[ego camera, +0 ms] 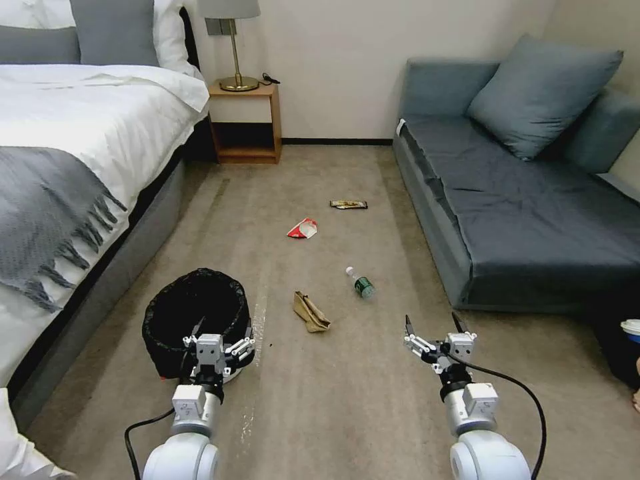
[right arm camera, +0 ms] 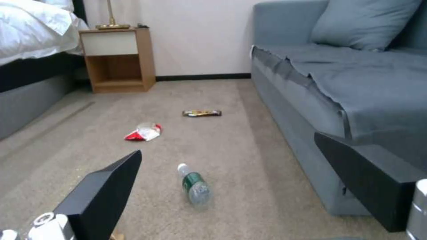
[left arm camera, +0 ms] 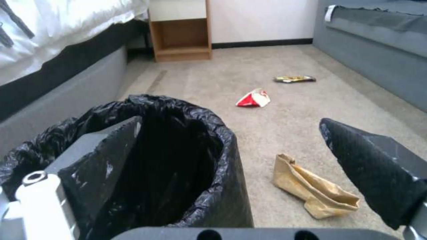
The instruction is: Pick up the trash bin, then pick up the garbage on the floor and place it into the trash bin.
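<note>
While the left gripper [ego camera: 223, 333] sits spread over the trash bin [ego camera: 193, 313] rim at 5 o'clock, nothing's lifted yet. Right gripper [ego camera: 432, 325] hangs apart; all four garbage [ego camera: 311, 312] pieces remain on the floor.

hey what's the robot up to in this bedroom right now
It is at the start of a floor cleanup. The left end effector is open at the near rim of the trash bin, one finger above it, not yet gripping. The right end effector hangs open above the carpet. The paper bag, bottle, carton and snack wrapper lie on the floor.
</note>
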Robot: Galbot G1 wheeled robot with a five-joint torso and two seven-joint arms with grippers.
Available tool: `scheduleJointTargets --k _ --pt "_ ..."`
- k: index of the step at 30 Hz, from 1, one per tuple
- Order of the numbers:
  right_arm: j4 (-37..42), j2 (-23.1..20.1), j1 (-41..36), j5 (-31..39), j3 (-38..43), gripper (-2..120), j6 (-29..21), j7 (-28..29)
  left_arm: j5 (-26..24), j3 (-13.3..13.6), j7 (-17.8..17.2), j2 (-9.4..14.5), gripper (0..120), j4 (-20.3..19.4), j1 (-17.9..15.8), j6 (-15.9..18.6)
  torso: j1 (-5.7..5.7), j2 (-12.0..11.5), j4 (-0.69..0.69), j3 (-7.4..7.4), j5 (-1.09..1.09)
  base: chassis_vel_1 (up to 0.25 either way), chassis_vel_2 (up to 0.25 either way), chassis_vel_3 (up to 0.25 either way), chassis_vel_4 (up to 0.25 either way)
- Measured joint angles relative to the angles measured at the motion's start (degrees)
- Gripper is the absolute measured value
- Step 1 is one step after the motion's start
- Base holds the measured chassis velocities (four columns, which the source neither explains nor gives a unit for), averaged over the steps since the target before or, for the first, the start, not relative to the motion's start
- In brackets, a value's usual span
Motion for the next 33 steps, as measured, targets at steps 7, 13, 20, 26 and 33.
scheduleJointTargets --k 7,13,20,26,33 --pt "0.0 0.0 0.0 0.0 0.0 100 0.0 0.0 0.0 0.0 0.0 0.0 100 0.0 0.0 0.0 0.0 0.0 0.0 0.0 0.0 0.0 0.0 0.0 0.0" --pt "0.0 0.0 0.0 0.0 0.0 100 0.0 0.0 0.0 0.0 0.0 0.0 100 0.0 0.0 0.0 0.0 0.0 0.0 0.0 0.0 0.0 0.0 0.0 0.0" --pt "0.0 0.0 0.1 0.1 0.0 100 -0.2 0.0 -0.1 0.0 -0.1 0.1 100 0.0 -0.1 0.2 0.0 0.0 0.0 0.0 0.0 0.0 0.0 0.0 0.0" --pt "-0.6 -0.3 3.1 3.9 -0.8 100 -5.9 2.1 -3.6 -2.4 -3.6 2.0 100 1.5 -4.3 6.4 0.0 0.0 0.0 0.0 0.0 0.0 0.0 0.0 0.0" --pt "-1.9 -0.8 9.1 11.7 -2.6 100 -17.3 6.4 -9.8 -6.5 -9.7 5.5 100 4.1 -11.8 17.1 0.0 0.0 -0.01 0.01 0.0 0.0 0.0 0.0 0.0"
